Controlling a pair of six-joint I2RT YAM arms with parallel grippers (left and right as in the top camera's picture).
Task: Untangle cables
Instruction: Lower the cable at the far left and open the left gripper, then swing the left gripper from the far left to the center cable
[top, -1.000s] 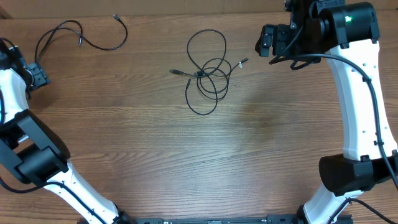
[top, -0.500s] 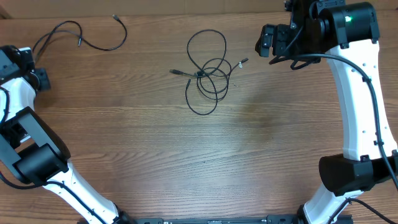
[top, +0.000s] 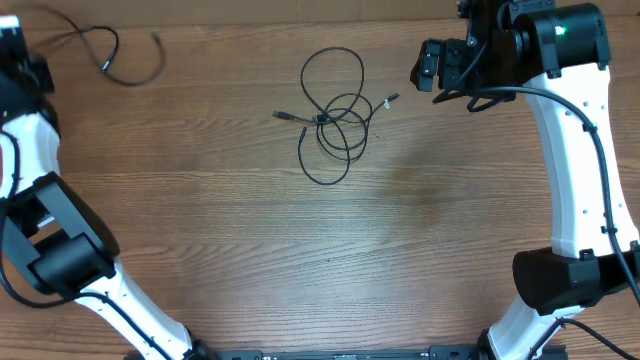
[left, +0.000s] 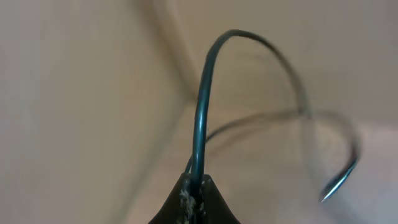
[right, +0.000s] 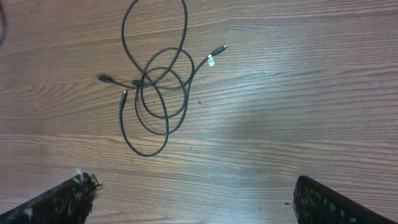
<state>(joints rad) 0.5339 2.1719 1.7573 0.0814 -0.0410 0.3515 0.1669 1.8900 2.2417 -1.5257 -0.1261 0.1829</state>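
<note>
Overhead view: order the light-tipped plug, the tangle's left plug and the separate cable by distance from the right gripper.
1. light-tipped plug, between tangle and right gripper
2. left plug, on its left
3. separate cable, far top-left

Loose cable (top: 117, 45) farther left, toward corner

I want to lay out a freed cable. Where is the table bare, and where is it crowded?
Bare: the wide wood of the table below the tangled cables, and the strip between them and the separate cable. Crowded: the tangle, and the far-left corner.
</note>
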